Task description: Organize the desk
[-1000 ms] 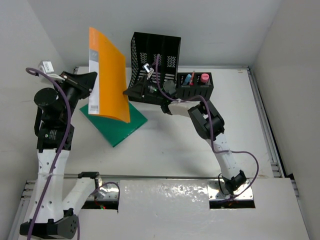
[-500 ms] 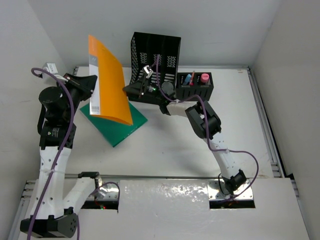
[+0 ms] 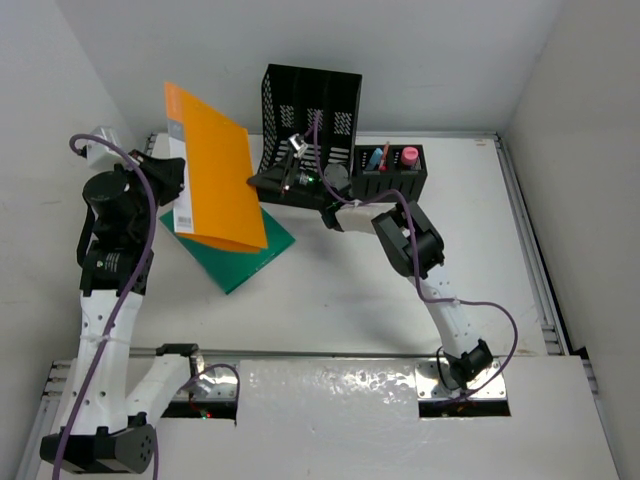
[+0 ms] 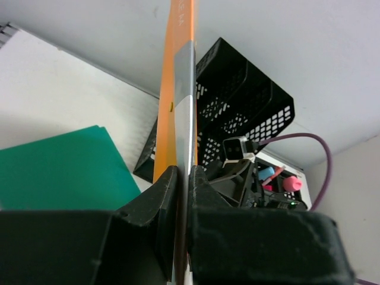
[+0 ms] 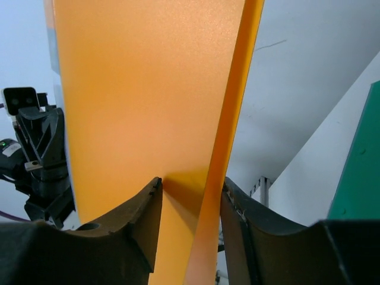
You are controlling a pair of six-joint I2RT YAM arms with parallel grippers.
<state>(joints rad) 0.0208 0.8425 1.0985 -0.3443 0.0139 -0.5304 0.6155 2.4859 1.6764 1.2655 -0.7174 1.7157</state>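
Top external view:
- The desk [image 3: 340, 300] fills the middle of the frame, white, with rails along its right edge.
- An orange folder [image 3: 212, 170] stands upright in the upper left, above a green folder [image 3: 238, 258] that lies flat on the desk.
- The left gripper [image 3: 175, 182] sits at the folder's left edge and the right gripper [image 3: 257, 184] at its right edge.
- A black file holder [image 3: 312, 108] stands at the upper centre, with a pen tray [image 3: 392, 172] just to its right.

Left wrist view:
- The left gripper [image 4: 183, 178] is pinched tight on the edge of the orange folder [image 4: 178, 71], with no gap showing.
- The green folder [image 4: 59, 172] is at lower left and the file holder [image 4: 246, 110] at centre right.
- The desk [image 4: 59, 77] shows at upper left.

Right wrist view:
- The right gripper [image 5: 190, 196] is narrowed around the orange folder [image 5: 148, 89].
- Both fingers [image 5: 139, 219] are closing on the folder's two leaves, which are slightly spread.
- The green folder [image 5: 356, 178] shows at the right edge of the frame.
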